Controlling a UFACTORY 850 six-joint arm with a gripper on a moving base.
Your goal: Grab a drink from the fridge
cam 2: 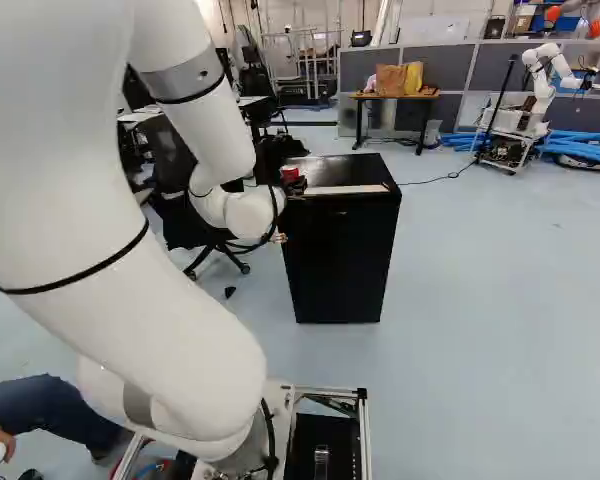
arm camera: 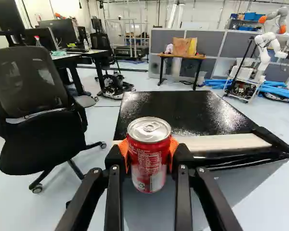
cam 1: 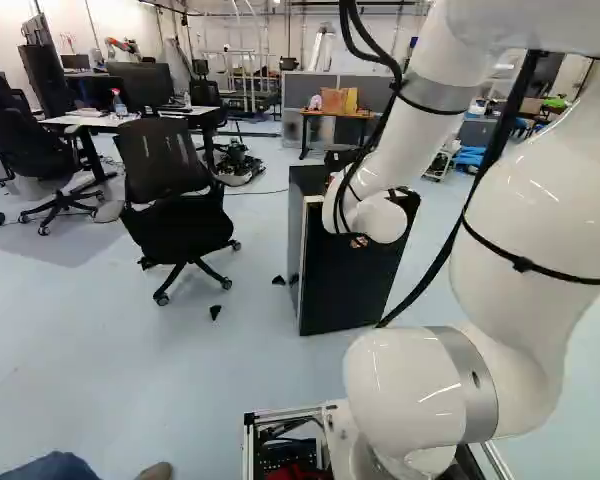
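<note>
Gripping red can [arm camera: 148, 161] near glossy black fridge top [arm camera: 176, 113], grey partitions [arm camera: 212, 41] beyond

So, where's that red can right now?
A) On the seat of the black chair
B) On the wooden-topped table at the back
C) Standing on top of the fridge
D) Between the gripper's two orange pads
D: the wrist view shows the red can held between the orange pads of the gripper, one on each side, with the fridge beyond it.
</note>
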